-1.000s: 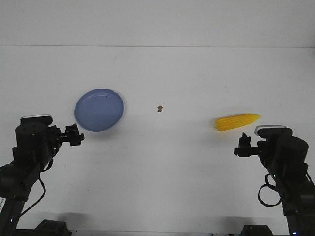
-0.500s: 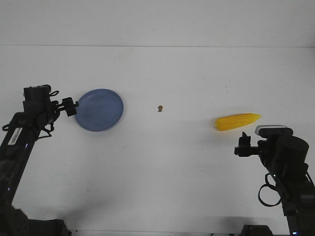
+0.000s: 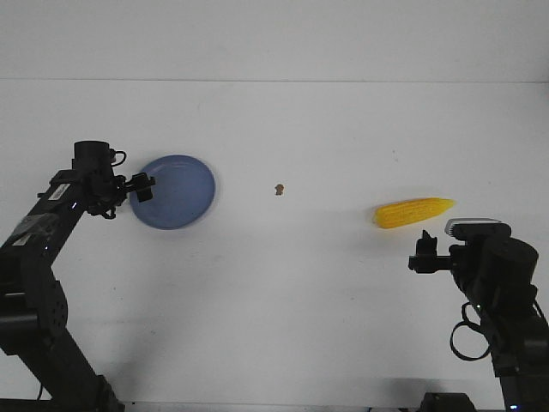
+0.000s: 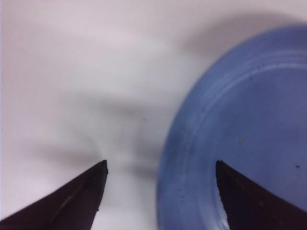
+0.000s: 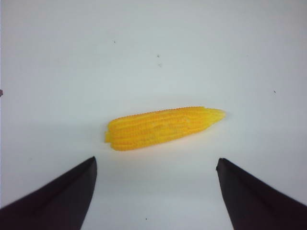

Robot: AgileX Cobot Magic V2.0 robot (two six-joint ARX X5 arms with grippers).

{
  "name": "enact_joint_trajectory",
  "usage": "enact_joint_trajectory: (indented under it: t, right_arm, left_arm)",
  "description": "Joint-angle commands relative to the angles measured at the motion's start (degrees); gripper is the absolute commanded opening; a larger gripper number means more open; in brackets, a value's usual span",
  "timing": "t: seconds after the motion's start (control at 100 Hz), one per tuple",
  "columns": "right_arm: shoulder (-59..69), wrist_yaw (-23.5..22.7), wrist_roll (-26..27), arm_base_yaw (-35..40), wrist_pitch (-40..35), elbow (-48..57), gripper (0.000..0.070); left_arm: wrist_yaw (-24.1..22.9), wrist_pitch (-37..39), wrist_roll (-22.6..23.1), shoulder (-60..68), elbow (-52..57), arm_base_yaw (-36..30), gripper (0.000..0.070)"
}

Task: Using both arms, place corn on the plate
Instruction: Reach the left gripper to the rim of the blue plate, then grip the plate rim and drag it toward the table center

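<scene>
The blue plate point(image 3: 175, 191) lies on the white table at the left. My left gripper point(image 3: 142, 190) is open at the plate's left rim. In the left wrist view one fingertip is over the plate point(image 4: 240, 120) and the other over bare table, with the rim between them; the left gripper point(image 4: 160, 165) holds nothing. The yellow corn point(image 3: 413, 211) lies on the table at the right, tip pointing right. My right gripper point(image 3: 423, 249) is open and empty, just in front of the corn. The right wrist view shows the corn point(image 5: 160, 127) beyond the right gripper point(image 5: 156, 163).
A small brown speck point(image 3: 279, 189) lies on the table between plate and corn. The table's far edge meets a white wall at the back.
My left arm has reached forward and to the right, bringing its gripper from in front of the plate to the plate's left rim. The right arm, corn and plate have not moved.
</scene>
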Motion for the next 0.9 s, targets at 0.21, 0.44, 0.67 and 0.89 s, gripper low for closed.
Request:
enact_joint_trajectory:
  t: [0.21,0.44,0.67,0.89]
  right_arm:
    - [0.2,0.1,0.5,0.0,0.9,0.9,0.053]
    - [0.2,0.1,0.5,0.0,0.9,0.9,0.053]
    - [0.2,0.1,0.5,0.0,0.9,0.9,0.053]
    - [0.2,0.1,0.5,0.0,0.9,0.9,0.0529]
  left_arm:
    - [1.6,0.2,0.1,2.5,1.0,0.0,0.0207]
    - [2.4,-0.6,0.8,1.9,1.0,0.3,0.0007]
    - [9.6,-3.0,2.2,-5.1,1.0,0.3,0.0007]
    - [14.7,-9.0,5.3,-14.4,0.3,-2.5,0.0007]
